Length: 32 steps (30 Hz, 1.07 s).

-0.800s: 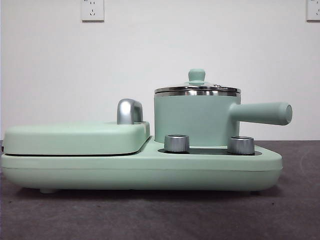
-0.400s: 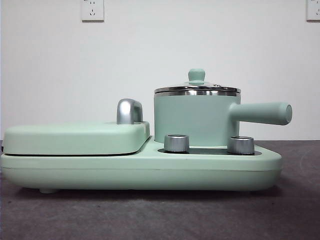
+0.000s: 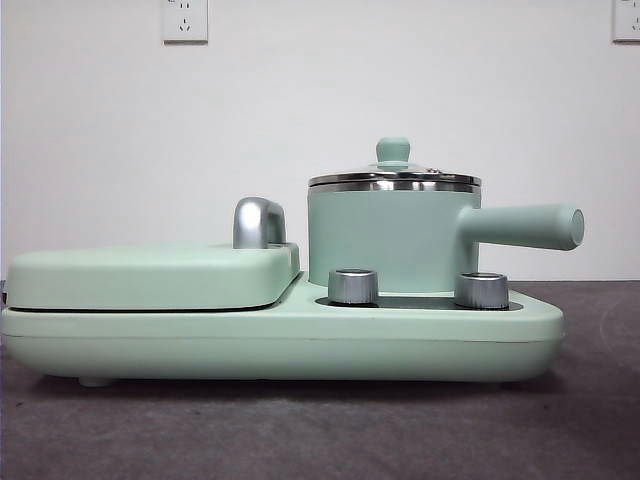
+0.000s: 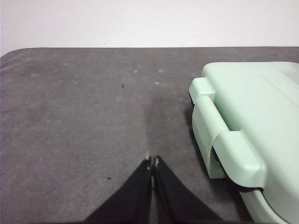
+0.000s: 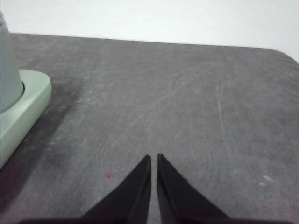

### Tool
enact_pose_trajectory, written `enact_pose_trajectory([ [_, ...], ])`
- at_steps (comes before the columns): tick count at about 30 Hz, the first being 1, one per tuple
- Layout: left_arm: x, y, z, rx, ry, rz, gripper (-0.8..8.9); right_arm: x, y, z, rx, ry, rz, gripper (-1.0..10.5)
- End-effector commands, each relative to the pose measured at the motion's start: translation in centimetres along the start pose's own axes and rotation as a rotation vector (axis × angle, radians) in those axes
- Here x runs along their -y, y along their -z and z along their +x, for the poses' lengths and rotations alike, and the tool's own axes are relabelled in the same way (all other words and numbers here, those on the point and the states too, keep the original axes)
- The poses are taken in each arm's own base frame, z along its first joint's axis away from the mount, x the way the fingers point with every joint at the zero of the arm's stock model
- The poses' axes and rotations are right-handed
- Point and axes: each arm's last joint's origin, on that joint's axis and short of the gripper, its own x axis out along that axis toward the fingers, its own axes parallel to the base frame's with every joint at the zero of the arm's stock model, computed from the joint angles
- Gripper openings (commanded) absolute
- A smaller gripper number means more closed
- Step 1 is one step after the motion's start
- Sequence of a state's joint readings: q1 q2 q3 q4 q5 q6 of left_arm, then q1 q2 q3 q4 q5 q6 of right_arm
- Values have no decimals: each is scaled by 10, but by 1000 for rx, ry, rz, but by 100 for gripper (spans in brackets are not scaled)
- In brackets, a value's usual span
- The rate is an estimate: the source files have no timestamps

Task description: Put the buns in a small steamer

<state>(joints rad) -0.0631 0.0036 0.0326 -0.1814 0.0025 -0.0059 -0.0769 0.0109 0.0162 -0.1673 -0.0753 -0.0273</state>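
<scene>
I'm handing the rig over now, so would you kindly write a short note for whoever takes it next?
Left gripper: shut, empty, over bare table beside the flat griddle lid.
Right gripper: shut, empty, over bare table beside the cooker base.
Small steamer sits on the base, glass lid on.
No buns visible in any view.
Done: buns in the steamer, lid back on. Left: nothing.
</scene>
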Motion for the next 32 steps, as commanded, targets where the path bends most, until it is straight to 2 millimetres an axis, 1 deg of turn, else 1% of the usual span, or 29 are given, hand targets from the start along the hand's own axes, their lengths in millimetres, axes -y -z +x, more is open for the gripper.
enact_pose_trajectory([
  [1,0,7,2,-25,-1,13,7,0,2,0,-3,-2,-6,19],
  [32,0,7,2,-25,-1,13,7,0,0,0,12,-3,-8,19],
])
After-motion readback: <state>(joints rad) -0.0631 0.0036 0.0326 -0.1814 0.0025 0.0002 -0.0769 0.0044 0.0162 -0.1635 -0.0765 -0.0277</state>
